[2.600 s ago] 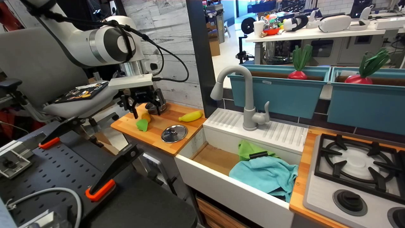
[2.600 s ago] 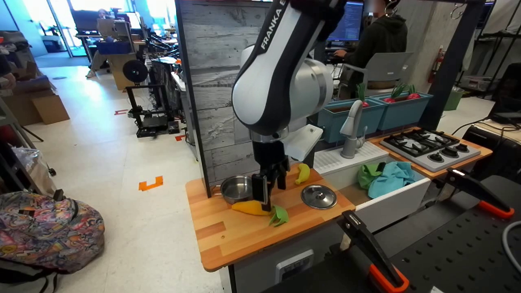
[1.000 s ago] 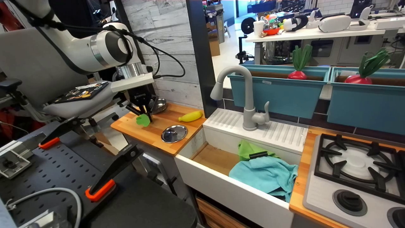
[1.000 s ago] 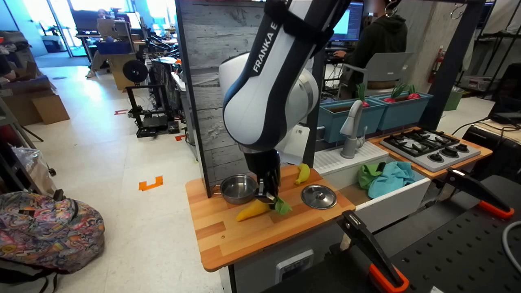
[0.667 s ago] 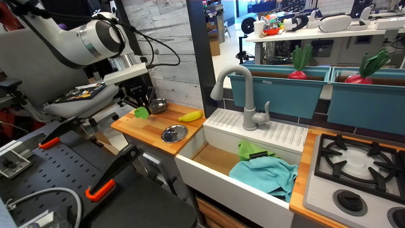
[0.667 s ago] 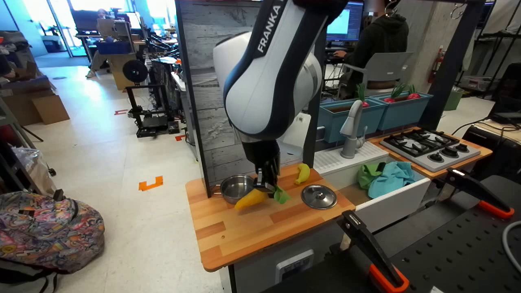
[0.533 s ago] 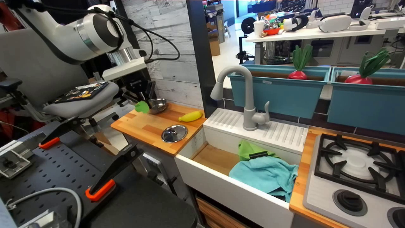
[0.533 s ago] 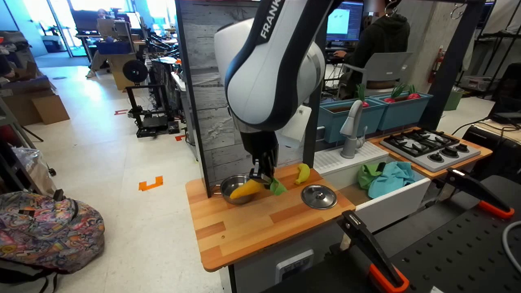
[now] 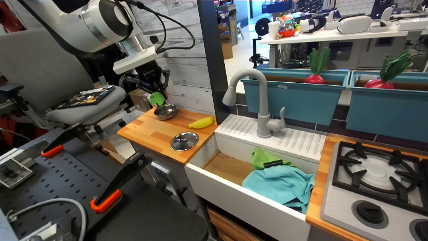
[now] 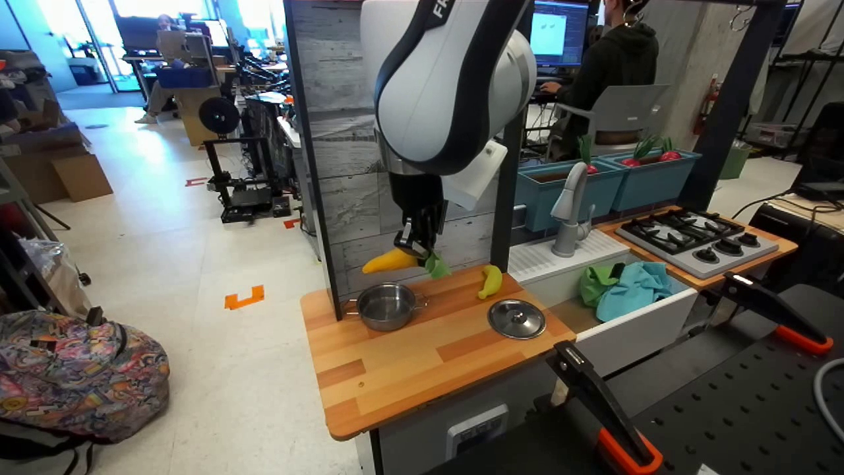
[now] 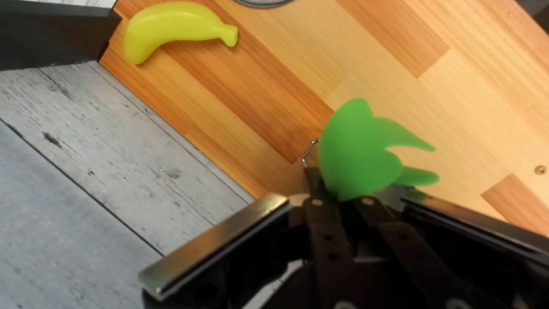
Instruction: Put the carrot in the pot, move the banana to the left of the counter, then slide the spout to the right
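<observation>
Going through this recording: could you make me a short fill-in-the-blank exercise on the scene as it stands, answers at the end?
1. The gripper holds the orange ____ clear of the counter.
2. Apart from the pot, its ____ lies on the counter.
3. The banana is coloured ____.
4. The turquoise cloth lies in the ____.
Missing words: carrot; lid; yellow; sink.

This is a lab with a kitchen standing inside it. The stove (image 10: pixel 692 237), white sink (image 9: pixel 247 207) and grey spout (image 9: pixel 263 100) make the kitchen; the robot arm (image 10: pixel 428 109), the perforated black board (image 9: pixel 57 180), the 3D printer (image 10: pixel 249 196), a white headset (image 9: pixel 353 25) and a person (image 10: pixel 626 63) at a lit monitor (image 10: pixel 557 33) speak for the lab.
</observation>
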### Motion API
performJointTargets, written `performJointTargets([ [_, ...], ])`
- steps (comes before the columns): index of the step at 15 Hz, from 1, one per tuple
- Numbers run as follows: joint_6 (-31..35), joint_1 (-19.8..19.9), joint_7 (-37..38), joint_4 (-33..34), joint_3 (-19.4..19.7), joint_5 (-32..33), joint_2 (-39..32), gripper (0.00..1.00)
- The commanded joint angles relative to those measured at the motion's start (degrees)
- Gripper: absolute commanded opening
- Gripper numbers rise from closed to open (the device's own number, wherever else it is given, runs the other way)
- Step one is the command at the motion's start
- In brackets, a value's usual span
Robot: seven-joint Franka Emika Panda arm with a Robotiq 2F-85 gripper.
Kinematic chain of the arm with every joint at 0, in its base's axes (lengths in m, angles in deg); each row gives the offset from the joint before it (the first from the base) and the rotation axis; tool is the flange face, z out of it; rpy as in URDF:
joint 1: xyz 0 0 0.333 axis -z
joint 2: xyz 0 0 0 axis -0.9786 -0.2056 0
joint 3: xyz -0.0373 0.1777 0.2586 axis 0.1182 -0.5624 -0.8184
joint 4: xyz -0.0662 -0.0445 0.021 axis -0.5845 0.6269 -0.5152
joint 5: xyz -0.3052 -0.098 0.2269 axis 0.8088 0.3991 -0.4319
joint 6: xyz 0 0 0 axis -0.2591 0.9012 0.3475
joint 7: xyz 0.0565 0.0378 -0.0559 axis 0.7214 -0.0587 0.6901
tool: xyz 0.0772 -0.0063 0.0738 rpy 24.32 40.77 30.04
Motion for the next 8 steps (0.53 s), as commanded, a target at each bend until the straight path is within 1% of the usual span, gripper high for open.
performJointTargets([
  [1,-1.20,0.68,-0.10,3.06,-0.21,-0.96,-2.13,0.02],
  [8,-5.58,-0.37,-0.19,9.34,-0.22,-0.86,-7.41,0.02],
])
